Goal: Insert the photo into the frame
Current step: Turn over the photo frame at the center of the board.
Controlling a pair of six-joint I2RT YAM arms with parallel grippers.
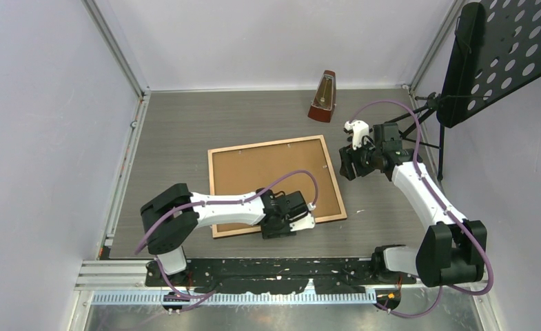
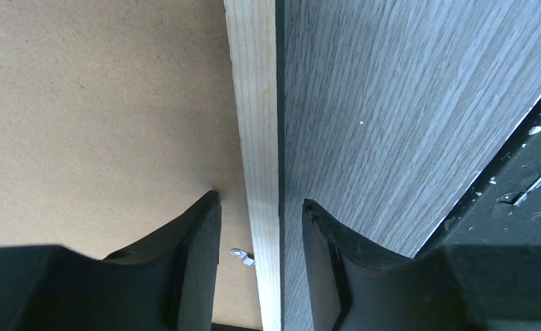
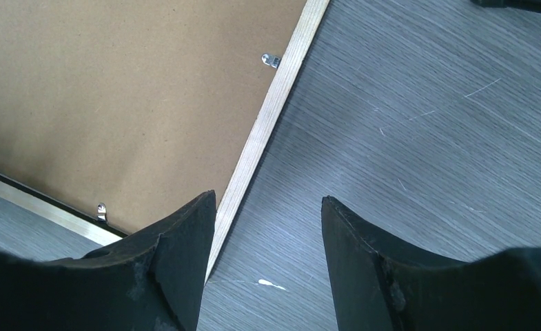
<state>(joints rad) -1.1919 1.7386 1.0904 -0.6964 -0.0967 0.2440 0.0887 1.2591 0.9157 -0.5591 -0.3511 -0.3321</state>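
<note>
Overhead, both wrists close — sharing frame (image 2: 257, 138)

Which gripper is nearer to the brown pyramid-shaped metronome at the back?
Right. The right gripper is just right of the metronome; the left gripper straddles the light wooden picture frame's near border, much farther.

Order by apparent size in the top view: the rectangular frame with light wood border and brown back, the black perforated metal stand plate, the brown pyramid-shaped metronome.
1-2, unranked: frame and stand plate look alike; the plate is cropped and probably nearer the camera.
3: metronome, clearly smallest.
</note>
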